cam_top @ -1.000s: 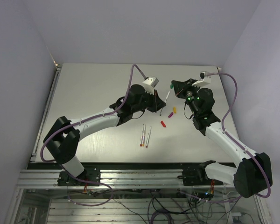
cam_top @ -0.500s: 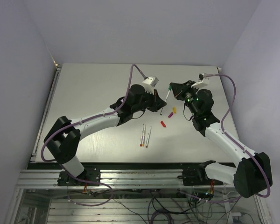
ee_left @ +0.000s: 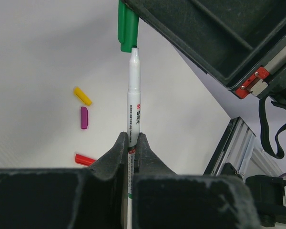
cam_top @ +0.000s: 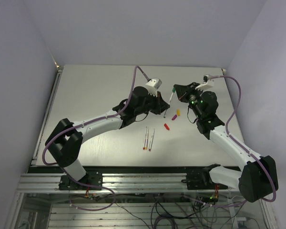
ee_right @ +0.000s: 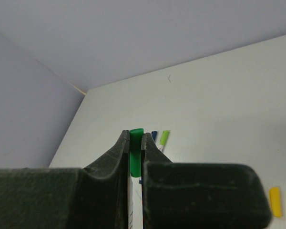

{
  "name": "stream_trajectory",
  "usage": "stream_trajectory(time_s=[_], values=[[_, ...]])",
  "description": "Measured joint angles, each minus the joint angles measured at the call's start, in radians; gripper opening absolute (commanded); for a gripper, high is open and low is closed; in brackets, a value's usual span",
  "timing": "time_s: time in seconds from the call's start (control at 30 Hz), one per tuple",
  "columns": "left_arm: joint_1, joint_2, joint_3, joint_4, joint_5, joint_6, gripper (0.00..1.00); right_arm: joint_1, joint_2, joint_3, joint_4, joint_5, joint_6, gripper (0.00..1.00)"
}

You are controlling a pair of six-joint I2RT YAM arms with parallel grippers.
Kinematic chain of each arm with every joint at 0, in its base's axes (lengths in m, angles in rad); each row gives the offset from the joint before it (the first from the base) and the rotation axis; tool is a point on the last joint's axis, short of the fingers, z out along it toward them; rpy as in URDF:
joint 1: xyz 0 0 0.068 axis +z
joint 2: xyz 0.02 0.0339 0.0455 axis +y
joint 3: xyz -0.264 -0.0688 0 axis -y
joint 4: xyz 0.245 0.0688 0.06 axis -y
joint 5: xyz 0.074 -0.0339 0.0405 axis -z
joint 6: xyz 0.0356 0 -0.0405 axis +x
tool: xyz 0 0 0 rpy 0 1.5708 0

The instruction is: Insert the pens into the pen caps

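Green cap [ee_left: 127, 26] clenched in right tool [ee_right: 135, 139], touching tip of pen [ee_left: 133, 95] gripped by left tool [ee_left: 130, 139].

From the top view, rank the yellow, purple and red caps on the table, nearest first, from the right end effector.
Measured from the right end effector:
1. yellow cap, rightmost.
2. purple cap, middle of the row.
3. red cap, leftmost end of the row.
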Motion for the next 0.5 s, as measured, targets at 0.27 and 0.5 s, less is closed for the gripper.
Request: stream_trajectory(time_s=[0.27,0.5], values=[[0.000,0.000,0.000,-0.008,0.000,0.017,0.07,0.000,0.005,0.000,0.000,0.002,0.000,0.00],[0.000,0.001,0.000,-0.021,0.000,0.024,0.07,0.000,0.011,0.000,0.001,0.009,0.000,0.00]])
